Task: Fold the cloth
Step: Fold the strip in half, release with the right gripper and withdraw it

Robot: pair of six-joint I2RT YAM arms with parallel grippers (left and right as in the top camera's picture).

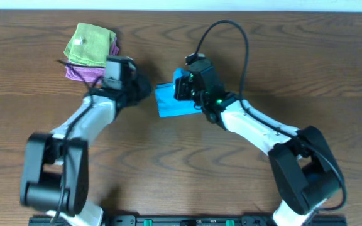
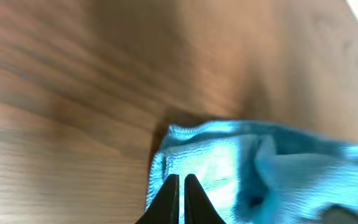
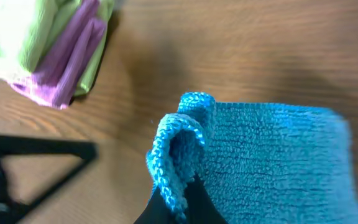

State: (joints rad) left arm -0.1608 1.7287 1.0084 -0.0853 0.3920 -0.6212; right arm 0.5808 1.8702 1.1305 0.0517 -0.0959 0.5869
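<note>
Closest in the right wrist view, the right gripper (image 3: 178,208) is cut off by the bottom edge, so only the dark roots of its fingers show. They are closed tight on a rolled-up edge of the blue cloth (image 3: 272,155), which stands as a curled lip just above them. Beyond that lip the cloth spreads flat to the right, and its far right border is blurred. To the left a black angular shape (image 3: 36,152) lies across the wooden table (image 3: 241,56); what it belongs to is hard to make out. Farther off, in the upper left corner, a green cloth (image 3: 17,31) lies on a purple cloth (image 3: 67,68), both cropped by the frame. In the left wrist view the left gripper (image 2: 180,183) has its two tips pressed together with nothing visible between them. They point at the near left edge of the blue cloth, whose lower part runs out of the picture. That whole view is soft with blur. From overhead the blue cloth lies mid-table between the two arms, its right part hidden under the right wrist. The left gripper sits just beside its left edge, apart from it.
</note>
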